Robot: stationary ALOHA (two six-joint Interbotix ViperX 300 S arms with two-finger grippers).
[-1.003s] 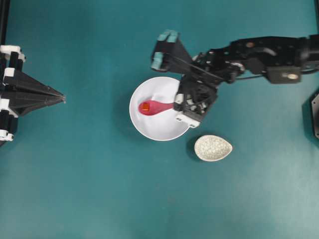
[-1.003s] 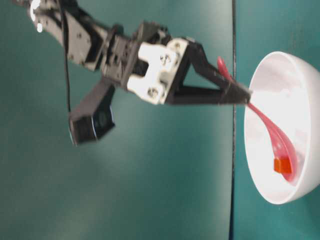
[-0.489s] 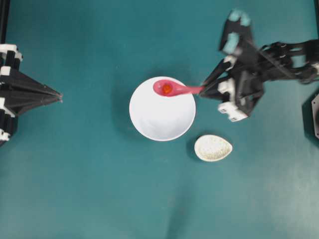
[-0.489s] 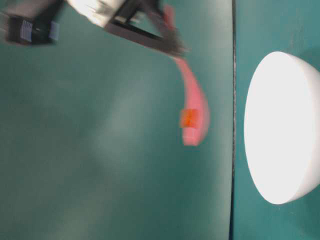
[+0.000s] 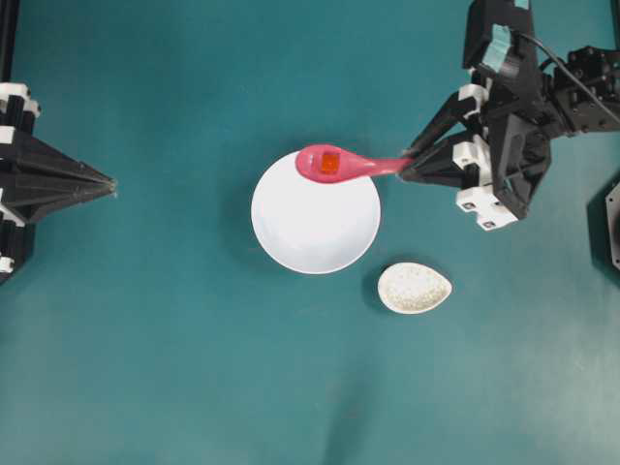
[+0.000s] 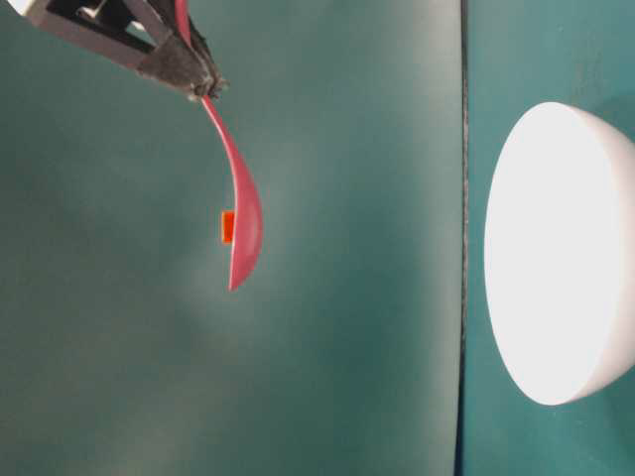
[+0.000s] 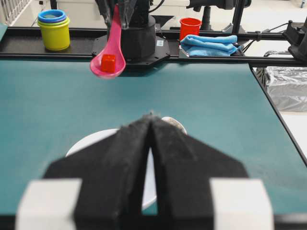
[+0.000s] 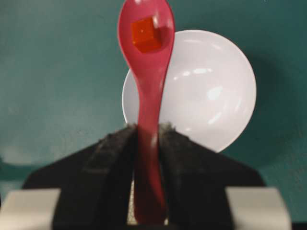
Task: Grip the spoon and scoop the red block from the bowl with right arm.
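My right gripper [image 5: 409, 167] is shut on the handle of the pink spoon [image 5: 341, 165] and holds it in the air above the far rim of the white bowl [image 5: 315, 228]. The red block [image 5: 329, 163] sits in the spoon's scoop. The right wrist view shows the spoon [image 8: 147, 72] between the gripper [image 8: 147, 129] with the block [image 8: 146, 34] in it, and the bowl [image 8: 211, 91] below. In the table-level view the spoon [image 6: 241, 223] and block [image 6: 227, 226] hang well clear of the bowl [image 6: 561, 253]. My left gripper [image 5: 109, 183] is shut and empty at the left edge.
A small speckled cream teardrop dish [image 5: 414, 288] lies just right of and below the bowl. In the left wrist view, stacked cups [image 7: 53, 29], a red cup [image 7: 190, 28] and a blue cloth [image 7: 209, 45] sit beyond the table's far edge.
My right gripper has lifted the spoon with the red block out of the bowl and drawn it up and to the right. The left arm has not moved.
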